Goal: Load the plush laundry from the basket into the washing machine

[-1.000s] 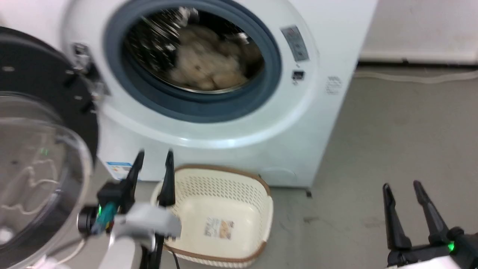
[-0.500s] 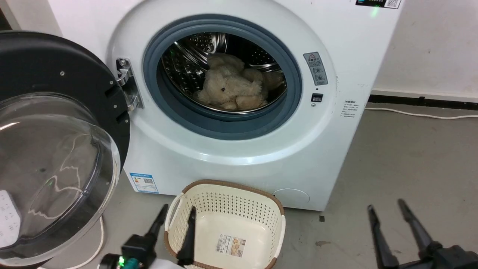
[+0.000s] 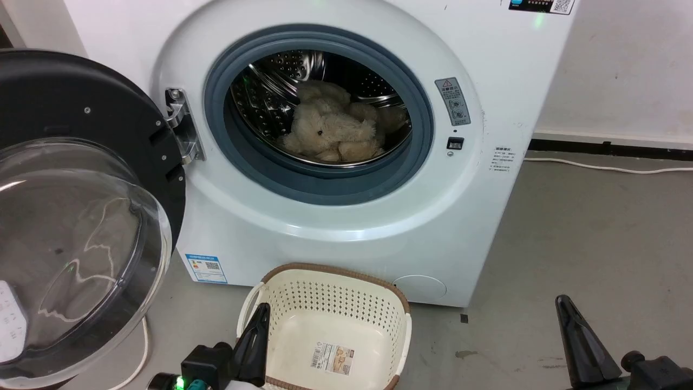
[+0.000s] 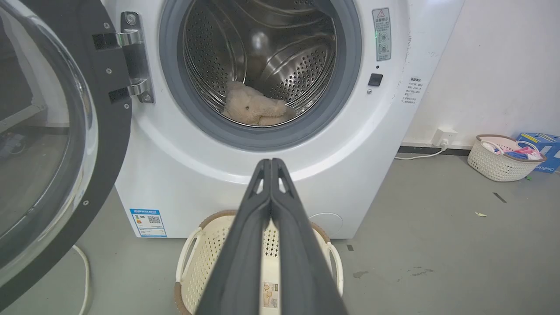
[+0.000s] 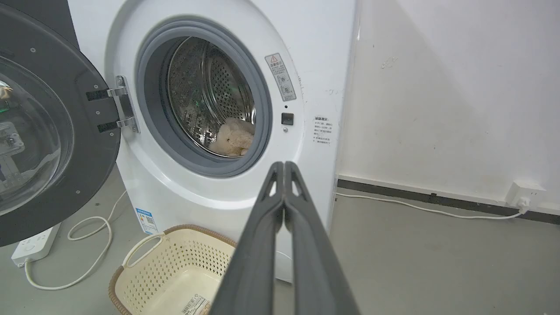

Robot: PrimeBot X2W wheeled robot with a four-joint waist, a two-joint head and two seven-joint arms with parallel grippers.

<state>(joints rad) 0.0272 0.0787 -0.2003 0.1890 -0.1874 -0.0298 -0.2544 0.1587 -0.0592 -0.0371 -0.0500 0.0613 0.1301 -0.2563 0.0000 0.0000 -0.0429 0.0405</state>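
The cream-beige plush laundry (image 3: 333, 132) lies inside the steel drum of the white washing machine (image 3: 346, 227); it also shows in the wrist views (image 4: 253, 107) (image 5: 232, 138). The round door (image 3: 81, 216) hangs wide open at the left. On the floor in front stands the basket (image 3: 398, 314), holding nothing but its bottom label. My left gripper (image 3: 260, 325) is shut over the basket's left rim, fingers pressed together (image 4: 271, 164). Over the bare floor to the right, my right gripper (image 3: 566, 303) is shut too, empty (image 5: 284, 166).
A white cable (image 3: 606, 168) runs along the wall base behind the machine. A power strip (image 5: 35, 245) with a looped cord lies on the floor under the door. A second basket (image 4: 503, 157) with coloured items and a blue box (image 4: 542, 146) sit at the far right.
Both grippers went from open to shut, with nothing between the fingers. The head camera steadied and tipped up a little since a second ago; bear and basket stayed put.
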